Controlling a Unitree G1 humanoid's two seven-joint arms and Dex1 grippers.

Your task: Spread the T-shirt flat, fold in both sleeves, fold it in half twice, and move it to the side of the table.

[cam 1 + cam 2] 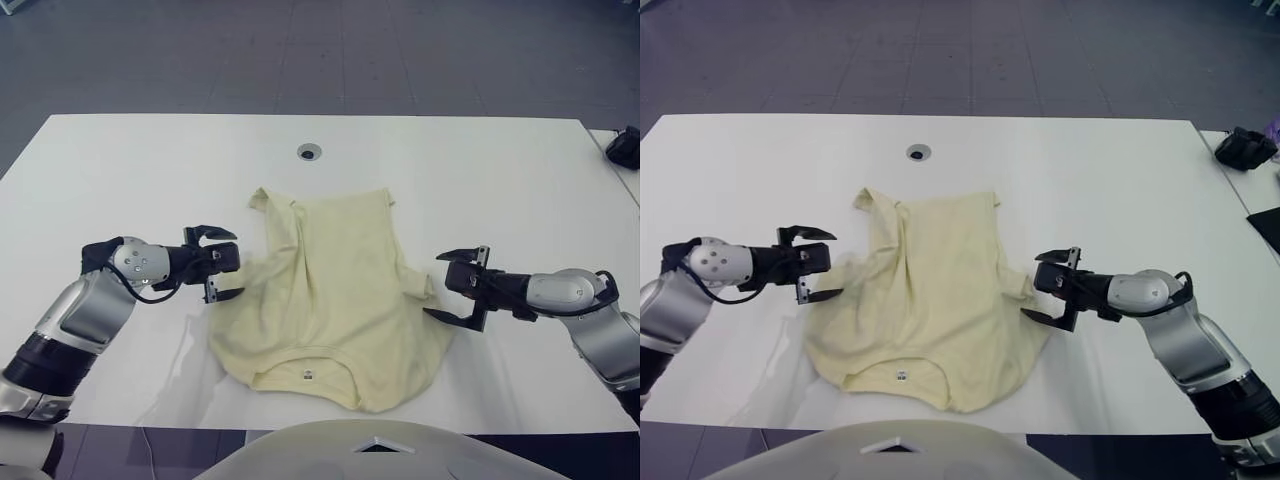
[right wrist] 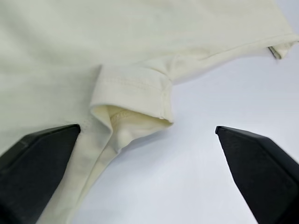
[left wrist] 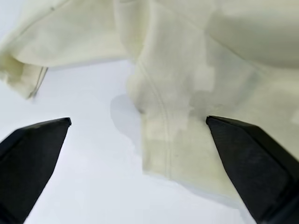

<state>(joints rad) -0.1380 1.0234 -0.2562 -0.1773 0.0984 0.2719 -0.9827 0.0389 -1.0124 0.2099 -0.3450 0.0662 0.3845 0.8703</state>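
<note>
Table (image 1: 120, 160) holds one rumpled T-shirt (image 1: 335, 290) between left pincer (image 1: 238, 265) and right pincer (image 1: 434, 284), both agape.

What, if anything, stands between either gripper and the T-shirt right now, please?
Nothing visible does. The left gripper and the right gripper are both open at opposite side edges of the T-shirt. At most a strip of bare table separates their fingers from the cloth.
</note>
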